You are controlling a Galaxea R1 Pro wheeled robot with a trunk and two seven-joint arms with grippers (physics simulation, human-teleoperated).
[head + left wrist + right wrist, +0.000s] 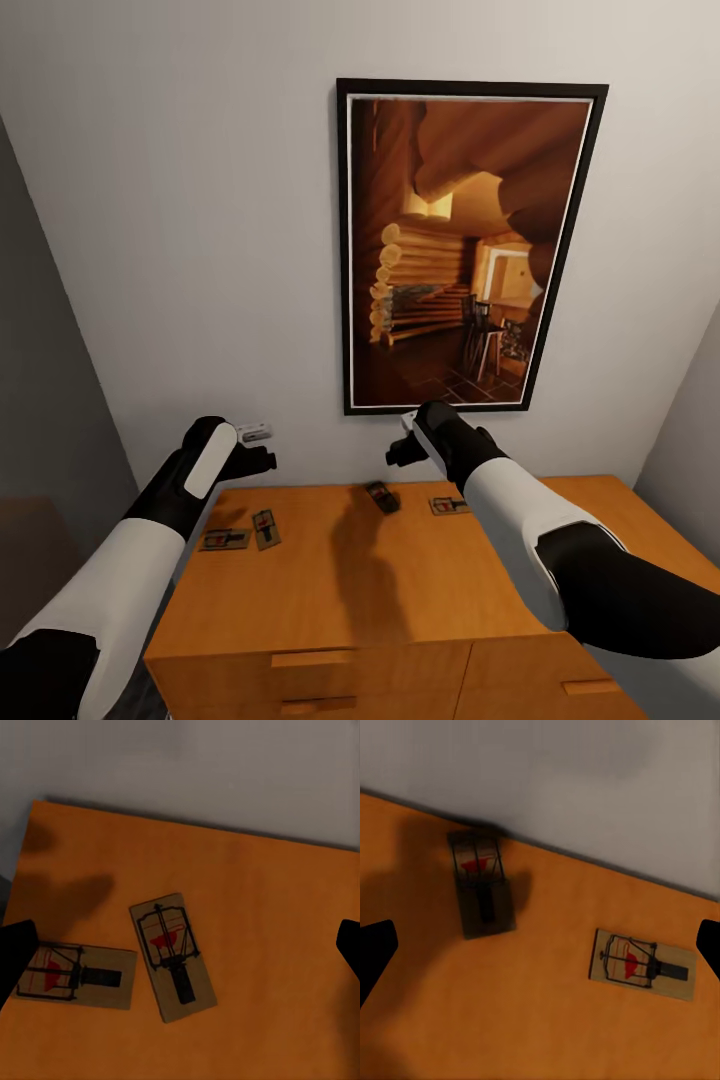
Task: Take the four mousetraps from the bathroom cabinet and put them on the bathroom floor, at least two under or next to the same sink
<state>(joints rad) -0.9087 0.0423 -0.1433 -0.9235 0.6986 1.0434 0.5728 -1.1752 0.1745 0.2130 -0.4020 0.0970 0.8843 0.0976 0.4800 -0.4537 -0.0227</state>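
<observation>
On cabinet top, four mousetraps; both grippers above, jaws apart.

A plain pale grey wall fills the far side of the room, lit softly and evenly. On it hangs a tall picture in a black frame with a thin white mat, showing a warm orange log-cabin interior with stacked logs, a chair and a tiled floor. A darker grey wall closes in at one side, and another grey wall at the other. Shadows fall across the orange-brown wooden top below, dark near its back edge.
</observation>
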